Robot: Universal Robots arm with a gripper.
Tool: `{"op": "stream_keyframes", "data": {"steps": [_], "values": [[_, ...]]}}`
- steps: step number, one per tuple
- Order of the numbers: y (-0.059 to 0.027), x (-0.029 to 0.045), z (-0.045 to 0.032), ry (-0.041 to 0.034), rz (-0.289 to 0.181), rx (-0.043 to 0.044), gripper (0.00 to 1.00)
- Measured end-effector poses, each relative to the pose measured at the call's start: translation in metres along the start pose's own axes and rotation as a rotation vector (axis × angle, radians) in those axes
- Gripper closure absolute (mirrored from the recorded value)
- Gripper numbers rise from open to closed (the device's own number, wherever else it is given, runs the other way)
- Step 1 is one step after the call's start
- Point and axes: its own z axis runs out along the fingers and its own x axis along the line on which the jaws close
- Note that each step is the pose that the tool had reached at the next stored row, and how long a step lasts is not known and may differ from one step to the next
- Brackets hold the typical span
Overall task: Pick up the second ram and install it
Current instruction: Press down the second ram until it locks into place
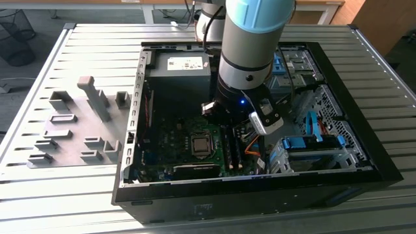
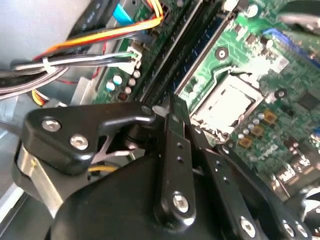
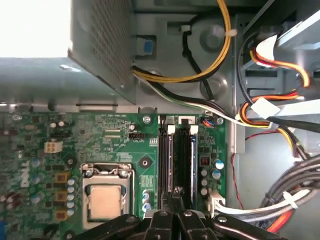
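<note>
Your jaws (image 3: 172, 212) are pinched nearly closed directly above the memory slots (image 3: 177, 157), beside the processor socket (image 3: 106, 195); whether they grip the second ram, I cannot tell.

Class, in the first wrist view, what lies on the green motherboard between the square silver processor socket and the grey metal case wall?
In the first wrist view, two long black memory slots run between the processor socket and the case wall.
</note>
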Motion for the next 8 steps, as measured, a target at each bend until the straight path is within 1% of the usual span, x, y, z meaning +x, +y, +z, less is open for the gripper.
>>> {"op": "stream_keyframes", "data": {"steps": [8], "values": [[-0.0001,0.0000,-0.0002,0.0001,0.000,-0.0008,0.89]]}}
